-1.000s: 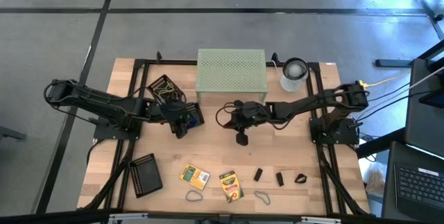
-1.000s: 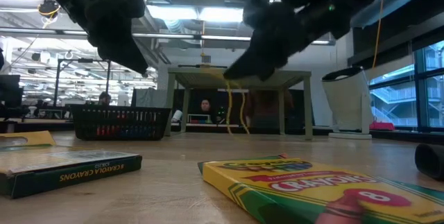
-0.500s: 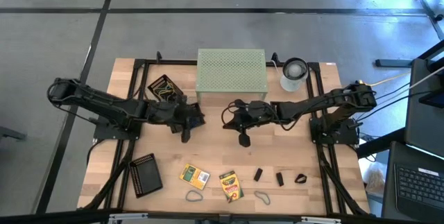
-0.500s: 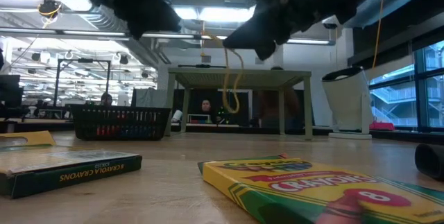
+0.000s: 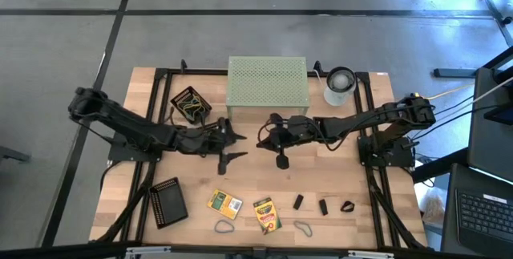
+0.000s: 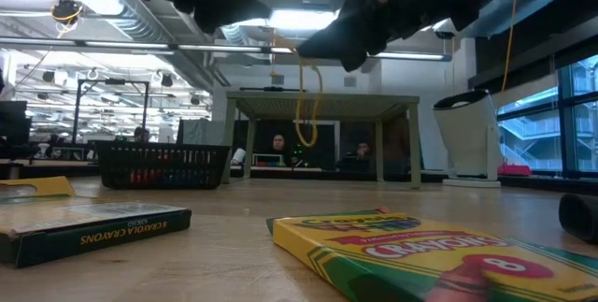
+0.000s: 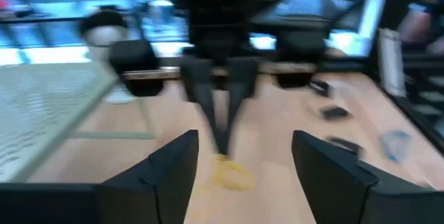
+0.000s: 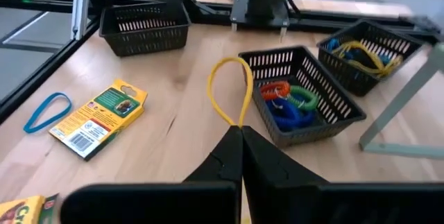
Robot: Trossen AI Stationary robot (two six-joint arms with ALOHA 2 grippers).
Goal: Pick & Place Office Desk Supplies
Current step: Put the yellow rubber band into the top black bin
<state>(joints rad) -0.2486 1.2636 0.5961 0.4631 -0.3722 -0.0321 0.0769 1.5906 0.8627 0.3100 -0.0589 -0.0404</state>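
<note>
My right gripper (image 5: 262, 137) is over the table's middle, shut on a yellow rubber band (image 6: 306, 106) that hangs in the air. My left gripper (image 5: 236, 147) is open just to its left and faces it, touching nothing. In the left wrist view the right gripper's fingers (image 7: 220, 123) point down ahead of my open left fingers. Two crayon boxes (image 5: 225, 204) (image 5: 267, 215), a blue band (image 5: 224, 227), a pale band (image 5: 303, 228) and three black clips (image 5: 297, 201) (image 5: 323, 207) (image 5: 347, 206) lie flat near the near edge. My right gripper pinches the yellow band at one end of its loop (image 8: 238, 121) between its two fingertips. The fingers slant down from the table's right. The loop (image 8: 231, 89) hangs open below the fingers, lifted clear of the table.
A black mesh tray with coloured coils (image 8: 302, 96) sits under my left arm. A tray of yellow bands (image 5: 191, 103) is behind it and another tray (image 5: 168, 203) near the left front. The green perforated riser (image 5: 268, 82) and a white cylinder (image 5: 340, 84) stand at the far edge.
My left gripper has moved toward the table's right, away from the coil tray and up to the right gripper. My right gripper has risen a little, and the yellow band has come up with it and hangs higher.
</note>
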